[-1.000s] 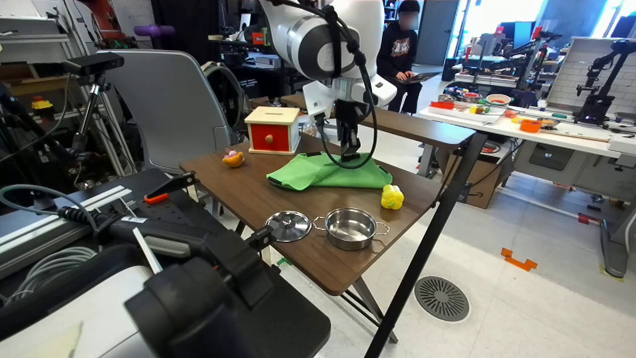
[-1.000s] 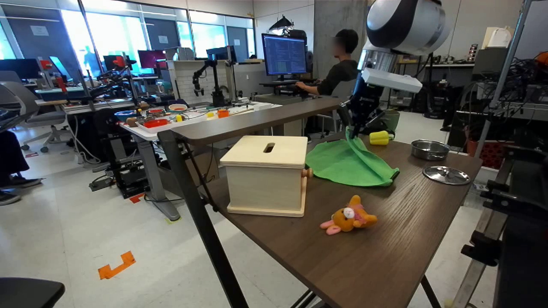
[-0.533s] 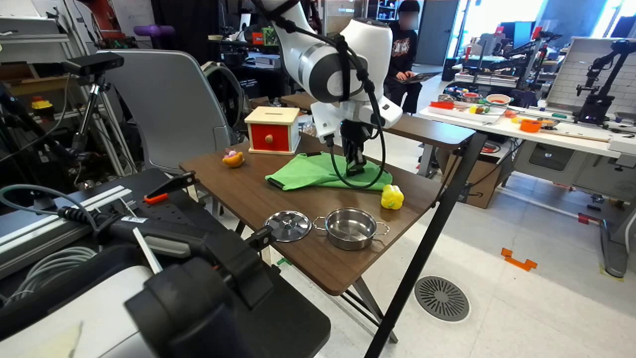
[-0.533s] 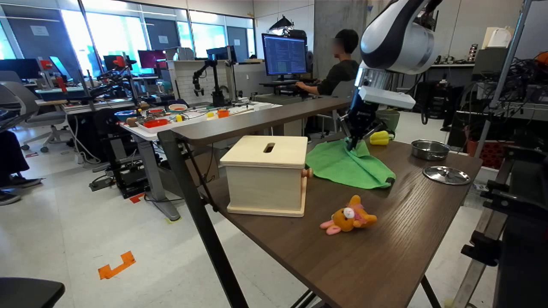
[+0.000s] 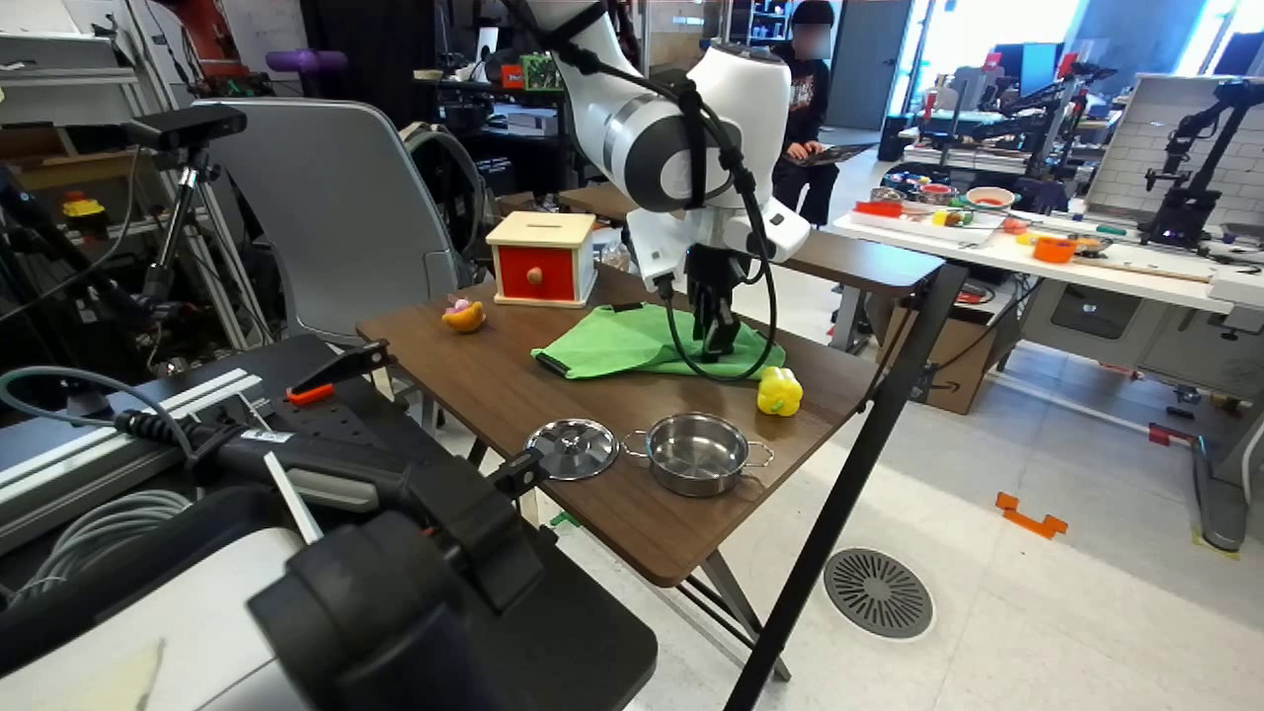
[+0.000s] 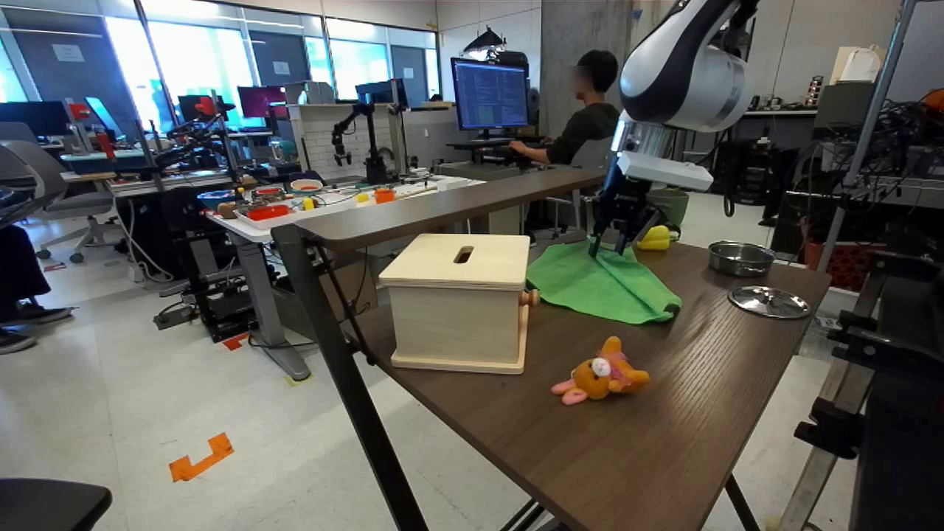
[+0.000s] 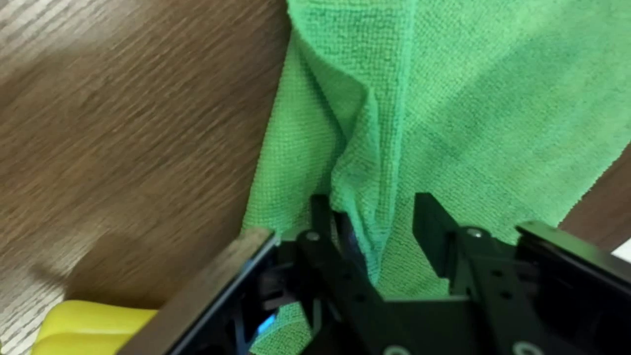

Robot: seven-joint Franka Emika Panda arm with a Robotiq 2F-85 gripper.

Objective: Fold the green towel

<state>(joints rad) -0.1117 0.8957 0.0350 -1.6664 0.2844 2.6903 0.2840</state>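
Towel partly behind gripper, wrist-view pepper cropped

Bright windows, pale floor, a gray chair

That's a chunky, glossy white robot arm, smooth and rounded, with a dark grey curved patch beside a silver-grey band. Snug black straps wrap it, and a thick, rubbery-looking black cable runs down the outside into a loose loop. In an exterior view I can see a shiny, silver metal cylinder low on the arm and a flat, boxy white block to its right. The black, angular end effector has blunt fingers, dotted with small silver screw heads; in the wrist view a bright blue fleck shows low on its left.
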